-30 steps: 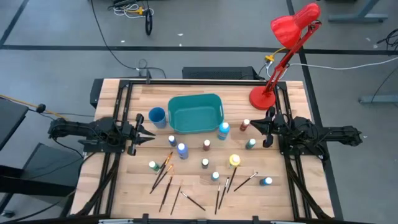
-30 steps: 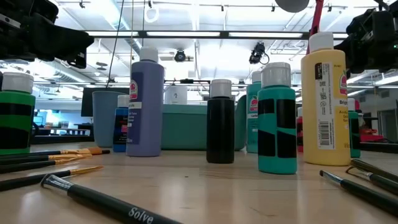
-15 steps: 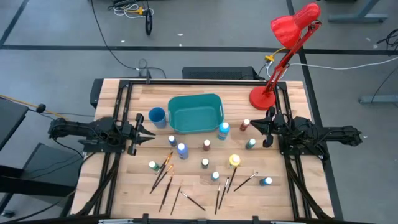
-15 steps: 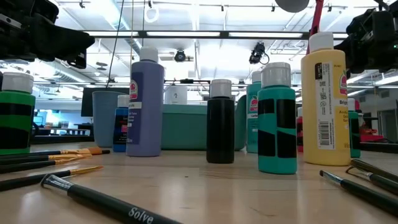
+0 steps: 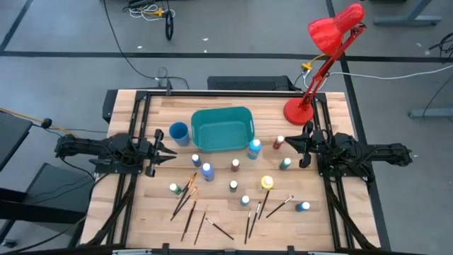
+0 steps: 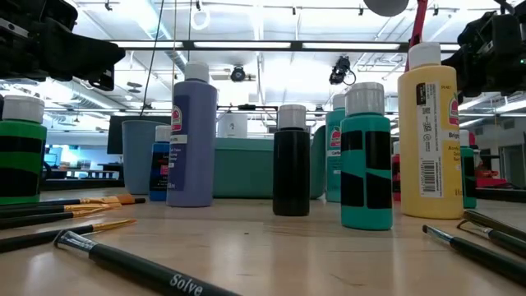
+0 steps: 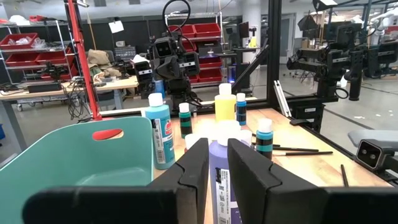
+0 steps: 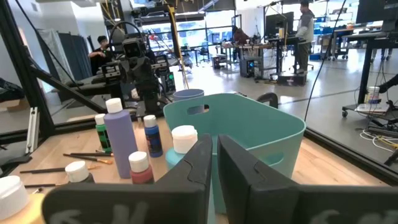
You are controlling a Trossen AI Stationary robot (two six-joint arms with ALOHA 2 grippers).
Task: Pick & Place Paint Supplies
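Though overhead unseen, brush point(image 6: 131, 265) lettering.

Between my left gripper point(image 5: 168, 153) and right gripper point(image 5: 291, 142) stand the teal bin point(image 5: 222, 129), blue cup point(image 5: 178, 132) and scattered paint bottles point(image 5: 207, 171). Brushes point(image 5: 190, 221) crowd the near edge. Red lamp point(image 5: 299, 112) blocks the far-right corner.
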